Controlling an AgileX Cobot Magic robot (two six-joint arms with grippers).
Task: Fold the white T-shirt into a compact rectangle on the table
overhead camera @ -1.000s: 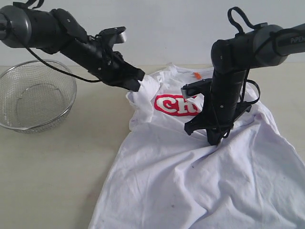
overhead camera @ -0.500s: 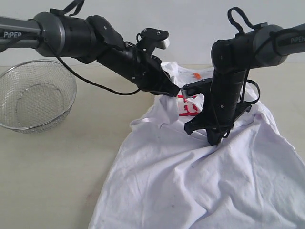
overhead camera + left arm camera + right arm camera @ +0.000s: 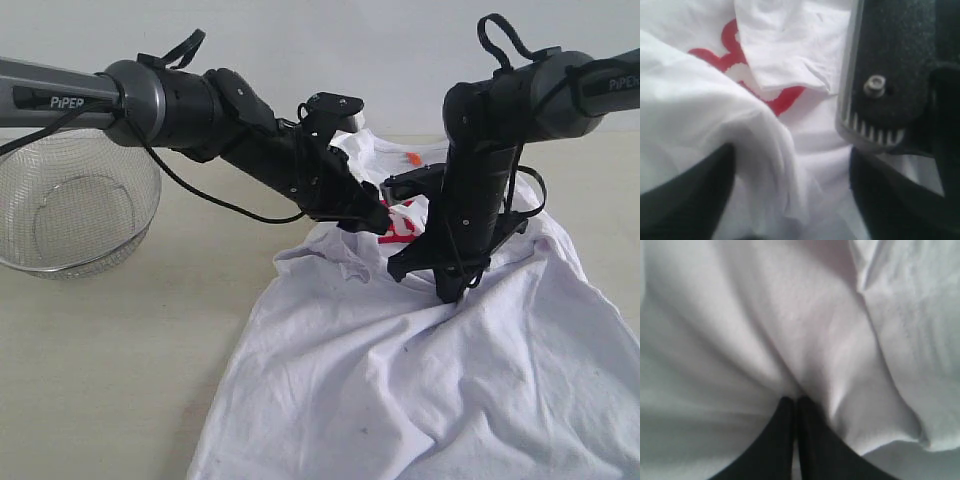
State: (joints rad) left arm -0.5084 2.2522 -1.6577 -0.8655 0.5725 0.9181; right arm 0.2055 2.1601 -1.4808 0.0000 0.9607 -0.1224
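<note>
The white T-shirt lies rumpled on the table, its hem nearest and spreading toward five o'clock. Farther in, my right gripper stands tip-down on the cloth. Its fingers are pressed together on a pinch of fabric, and creases run out from them. Just beyond, at its ten o'clock, my left gripper hangs over the red lettering, fingers apart, a loose fold lying between them. The wire-mesh basket sits at nine o'clock. The orange neck tag is farthest.
</note>
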